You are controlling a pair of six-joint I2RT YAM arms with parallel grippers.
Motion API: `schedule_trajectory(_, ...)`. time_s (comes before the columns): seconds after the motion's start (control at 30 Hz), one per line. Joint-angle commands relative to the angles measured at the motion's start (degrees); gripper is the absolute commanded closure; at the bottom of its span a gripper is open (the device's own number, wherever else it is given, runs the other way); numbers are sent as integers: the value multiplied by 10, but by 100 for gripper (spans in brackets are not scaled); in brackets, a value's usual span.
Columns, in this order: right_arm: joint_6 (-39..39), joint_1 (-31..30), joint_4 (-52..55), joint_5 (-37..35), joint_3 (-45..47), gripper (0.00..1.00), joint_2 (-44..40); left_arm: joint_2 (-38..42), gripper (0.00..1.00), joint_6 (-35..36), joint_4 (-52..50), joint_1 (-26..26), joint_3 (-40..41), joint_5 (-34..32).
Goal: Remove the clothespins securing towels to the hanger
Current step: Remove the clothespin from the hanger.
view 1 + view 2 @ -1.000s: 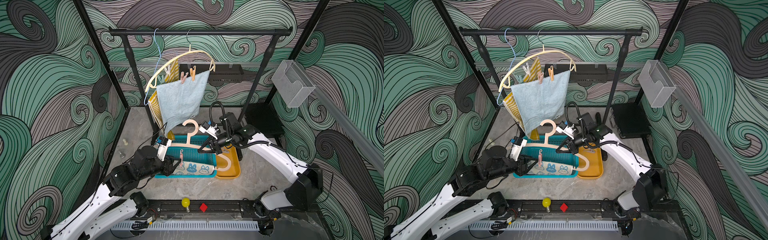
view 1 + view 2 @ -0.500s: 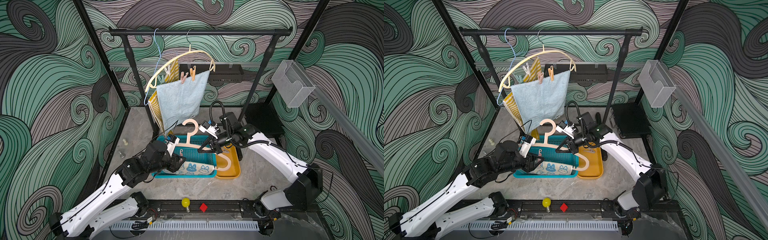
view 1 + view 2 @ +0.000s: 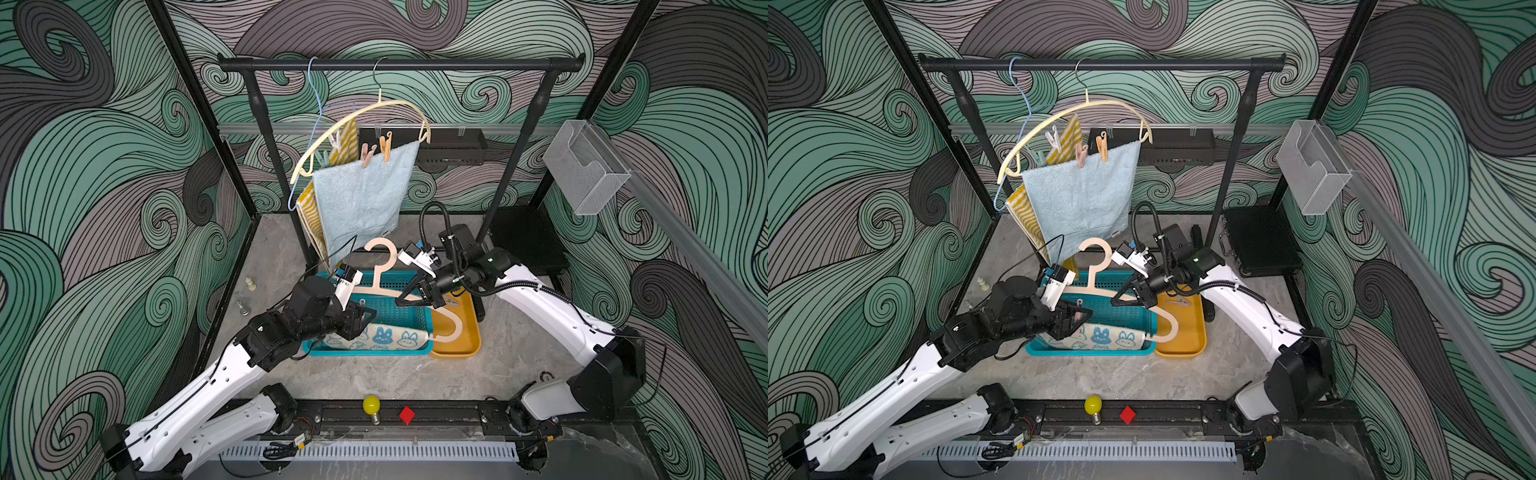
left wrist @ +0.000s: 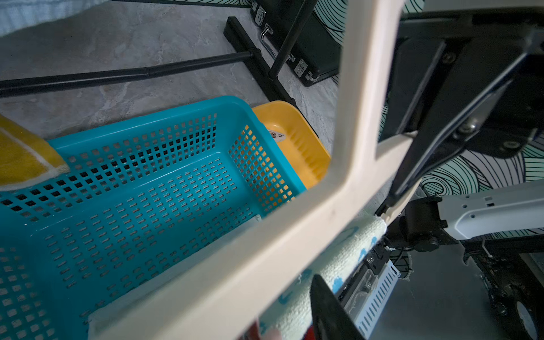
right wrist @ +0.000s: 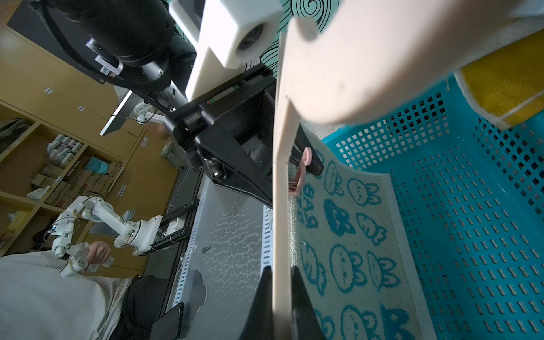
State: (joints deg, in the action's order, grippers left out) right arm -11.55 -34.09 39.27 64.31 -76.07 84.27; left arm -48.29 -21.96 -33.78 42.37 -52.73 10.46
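Note:
My right gripper [image 3: 400, 303] [image 5: 279, 273] is shut on the pink hanger [image 3: 376, 286], which lies tilted over the teal basket [image 3: 365, 353]. The bunny-printed towel [image 3: 386, 336] [image 5: 347, 241] hangs from its lower bar. A pink clothespin [image 5: 301, 173] pins that towel near the bar's left end. My left gripper [image 3: 365, 318] stands open there, its fingers [image 5: 313, 166] either side of the pin. On the rail, a cream hanger [image 3: 365, 110] carries the light-blue towel [image 3: 361, 199] under pink [image 3: 366, 154] and orange [image 3: 385, 145] clothespins. The yellow striped towel [image 3: 309, 212] hangs behind it.
A yellow tray [image 3: 461, 340] with one loose clothespin [image 4: 276, 134] sits right of the basket. The black rack's legs and a black case [image 3: 528, 245] stand behind. A yellow bulb [image 3: 371, 405], a red block [image 3: 407, 414] and chess pieces [image 3: 249, 284] lie on the floor.
My left arm has shifted slightly right and forward, keeping its gripper by the pink clothespin on the hanger. The right arm and the hanger have stayed put.

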Motion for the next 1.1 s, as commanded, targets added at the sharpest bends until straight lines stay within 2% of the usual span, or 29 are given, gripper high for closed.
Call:
schedule_trajectory(0.0,-21,3,-3,31,-7,100,-17,0,54,10,31,-16,-6,44)
schedule_trajectory(0.3,-21,2,-3,31,-5,100,-20,-13,54,13,31,-45,3,113)
schedule_trajectory(0.57,-19,3,-5,31,-7,100,-21,-38,56,27,-4,-48,-13,143)
schedule_trajectory(0.7,-18,3,-4,31,-6,100,-22,-53,62,34,-17,-48,-26,163)
schedule_trajectory(0.83,-17,3,-4,30,-7,100,-21,-58,73,34,-20,-49,-28,167)
schedule_trajectory(1.07,-15,3,-5,27,-5,100,-18,-45,80,29,-12,-50,-27,165)
